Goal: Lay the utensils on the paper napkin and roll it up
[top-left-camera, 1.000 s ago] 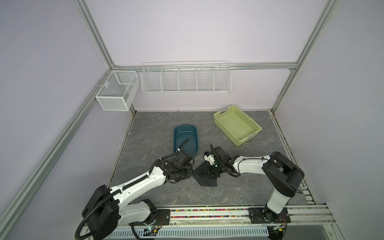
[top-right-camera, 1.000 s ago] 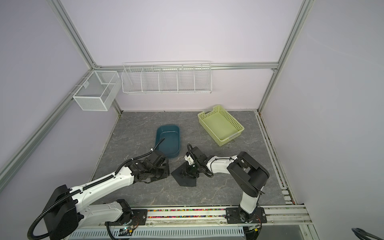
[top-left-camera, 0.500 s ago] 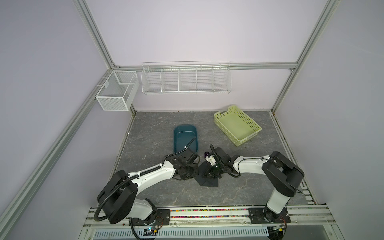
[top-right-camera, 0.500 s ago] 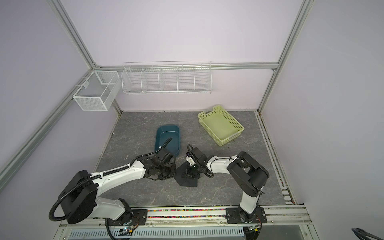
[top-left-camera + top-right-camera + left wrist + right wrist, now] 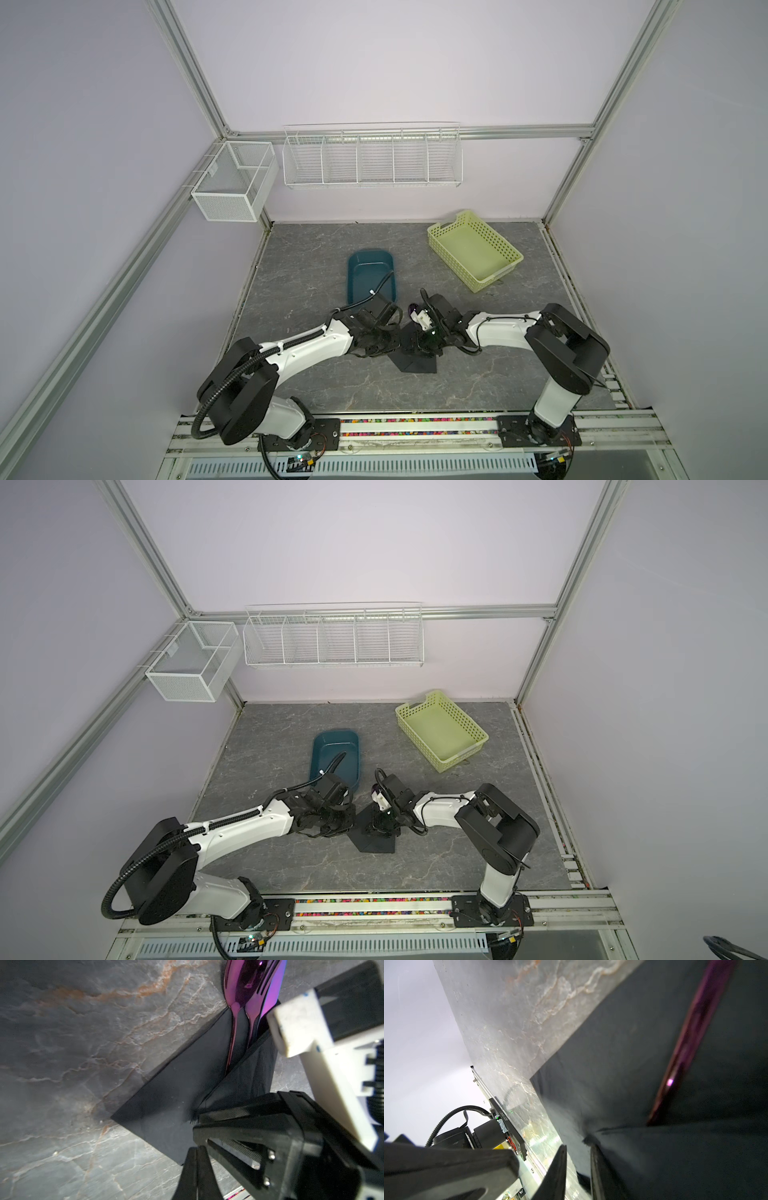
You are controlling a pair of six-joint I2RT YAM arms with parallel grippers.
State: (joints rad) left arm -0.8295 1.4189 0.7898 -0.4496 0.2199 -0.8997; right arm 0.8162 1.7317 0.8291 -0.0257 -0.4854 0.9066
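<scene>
Reaching low over the tabletop (image 5: pixel 299 270), the left arm (image 5: pixel 307 345) lies almost flat, its wrist turned toward the middle. The left pincer (image 5: pixel 196 1174) is closed, with nothing seen between its jaws and its tips at the edge of the paper napkin (image 5: pixel 176 1093). Facing it, the right arm (image 5: pixel 503 334) stretches just as low, elbow folded back near its base. The right pincer (image 5: pixel 578 1148) stands a narrow gap apart, tips at the crumpled edge of a raised flap of the napkin. Whether it pinches that flap I cannot tell.

Thin and matte black, the napkin lies under and between both pincers. One part is flat on the tabletop and the other is folded up over the handles of the utensils (image 5: pixel 249 993). Shiny purple heads of a spoon (image 5: pixel 236 987) and a fork (image 5: pixel 266 991) stick out past the napkin's edge, beyond the right pincer's tips. Just past the left pincer, away from its arm's base, sits a teal tub (image 5: pixel 371 274). A yellow-green basket (image 5: pixel 473 249) stands well apart, beyond the right pincer.

Against a second ago, the left arm has swung in nearer the napkin, while the right arm and the napkin keep their places.
</scene>
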